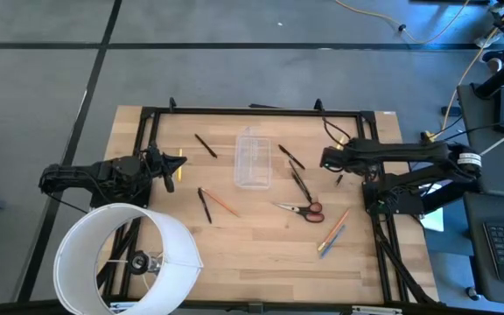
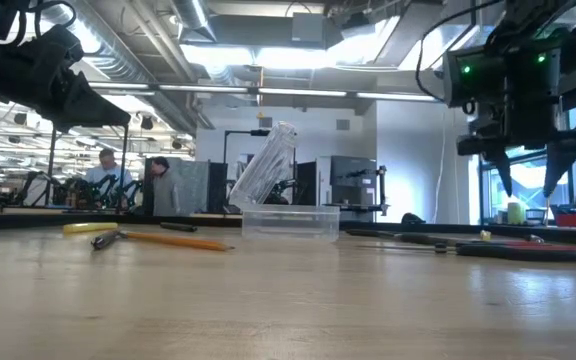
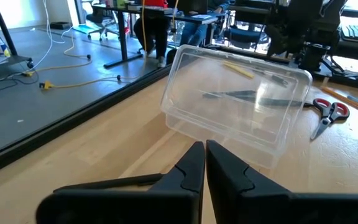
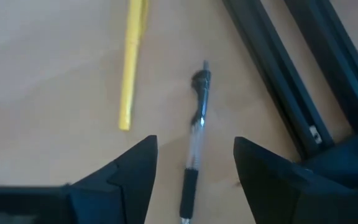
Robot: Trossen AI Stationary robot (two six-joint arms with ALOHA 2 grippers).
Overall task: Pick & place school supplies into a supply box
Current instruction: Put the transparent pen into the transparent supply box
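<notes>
The clear supply box [image 1: 254,171] sits mid-table with its lid [image 2: 268,165] tipped up; it also shows in the left wrist view [image 3: 235,106]. Black pens [image 1: 206,145] [image 1: 296,171], an orange pencil [image 1: 223,204], red-handled scissors [image 1: 303,209] and an orange and a blue pencil [image 1: 332,234] lie around it. My left gripper [image 3: 204,158] is shut and holds nothing; it hovers left of the box, above a yellow pen [image 1: 178,161]. My right gripper [image 4: 194,155] is open and points down over a clear-barrelled black pen [image 4: 194,140], clear of it. A yellow pen [image 4: 131,62] lies beside that pen.
A large white round cylinder [image 1: 125,258] stands at the table's near left corner. A black frame [image 1: 252,111] runs along the far and side edges. People sit in the room beyond [image 2: 108,170]. Bare wood lies near the front edge [image 1: 261,262].
</notes>
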